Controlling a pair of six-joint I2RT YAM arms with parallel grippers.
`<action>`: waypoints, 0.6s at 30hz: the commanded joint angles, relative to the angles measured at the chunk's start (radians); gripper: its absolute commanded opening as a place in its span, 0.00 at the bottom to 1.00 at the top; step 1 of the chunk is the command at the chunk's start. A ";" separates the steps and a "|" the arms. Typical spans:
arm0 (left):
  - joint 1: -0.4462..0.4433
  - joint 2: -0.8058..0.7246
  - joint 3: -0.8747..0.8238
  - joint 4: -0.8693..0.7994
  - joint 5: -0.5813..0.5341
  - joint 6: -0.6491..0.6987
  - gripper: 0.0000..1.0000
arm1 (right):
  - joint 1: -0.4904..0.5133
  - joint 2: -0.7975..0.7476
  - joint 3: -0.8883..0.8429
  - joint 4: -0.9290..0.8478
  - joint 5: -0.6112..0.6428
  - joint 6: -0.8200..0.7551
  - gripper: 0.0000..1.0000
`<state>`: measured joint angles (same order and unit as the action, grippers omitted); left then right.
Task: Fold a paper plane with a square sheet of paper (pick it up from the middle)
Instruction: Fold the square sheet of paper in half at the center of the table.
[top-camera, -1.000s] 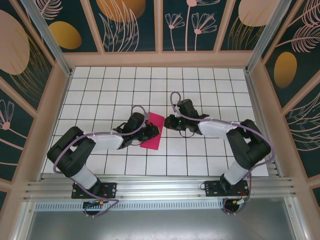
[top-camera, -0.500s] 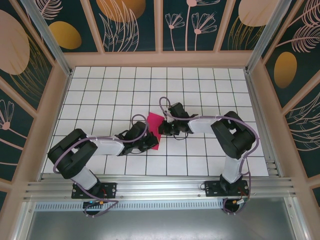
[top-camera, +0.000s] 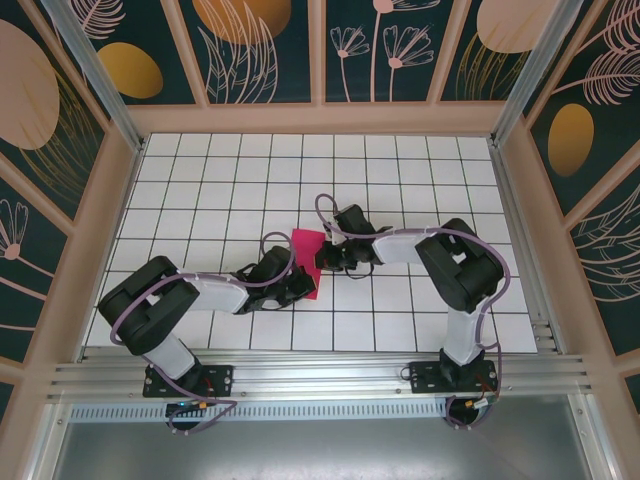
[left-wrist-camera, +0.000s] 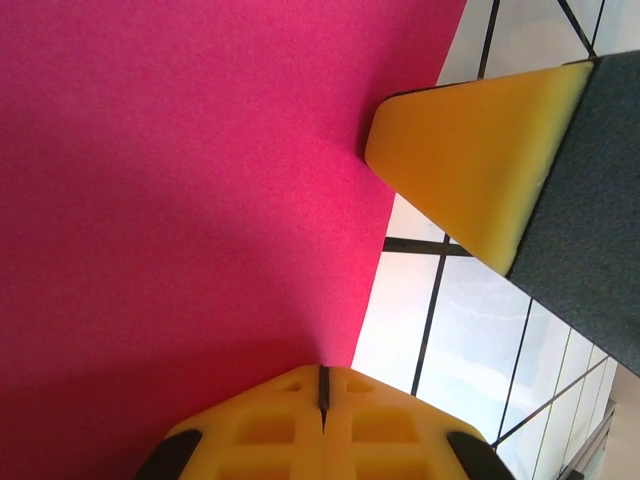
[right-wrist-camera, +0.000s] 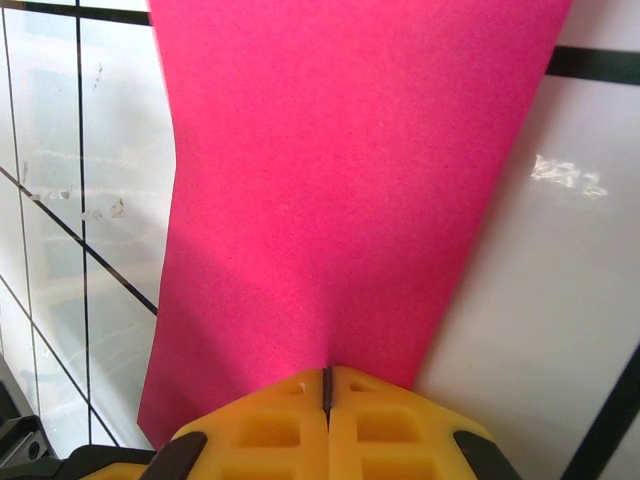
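Observation:
The square sheet of paper (top-camera: 305, 252) is magenta-pink and looks like a narrow strip, about one tile wide, on the white grid table. My left gripper (top-camera: 297, 284) meets it from the near left, and its yellow jaws (left-wrist-camera: 323, 385) are shut on the paper's (left-wrist-camera: 180, 180) edge. My right gripper (top-camera: 326, 258) meets it from the right, its jaws (right-wrist-camera: 326, 385) shut on the paper (right-wrist-camera: 340, 170), which puckers toward the seam. One yellow fingertip (left-wrist-camera: 470, 160) of the right gripper shows in the left wrist view, close to the paper's edge.
The white tiled table (top-camera: 250, 170) is boxed in by wooden-framed walls (top-camera: 320, 118) on three sides. An aluminium rail (top-camera: 320, 375) with both arm bases runs along the near edge. Both arms stretch low toward the table's middle.
The right gripper has swung left to the paper's right edge, and the left gripper has shifted toward its near end. Both jaws have shut on the paper.

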<state>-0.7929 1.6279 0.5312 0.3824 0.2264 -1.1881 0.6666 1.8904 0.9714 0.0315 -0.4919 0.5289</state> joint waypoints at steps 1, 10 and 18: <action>-0.011 0.023 -0.037 -0.068 -0.011 -0.020 0.04 | -0.021 0.037 0.036 -0.019 0.017 -0.020 0.05; -0.015 0.033 -0.057 -0.060 -0.006 -0.032 0.04 | -0.072 0.110 0.133 -0.033 0.024 -0.026 0.05; -0.017 0.035 -0.069 -0.048 -0.003 -0.040 0.04 | -0.113 0.166 0.208 -0.046 0.031 -0.027 0.04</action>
<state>-0.7933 1.6279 0.5026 0.4400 0.2157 -1.2102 0.5846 2.0136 1.1400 -0.0204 -0.5495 0.5285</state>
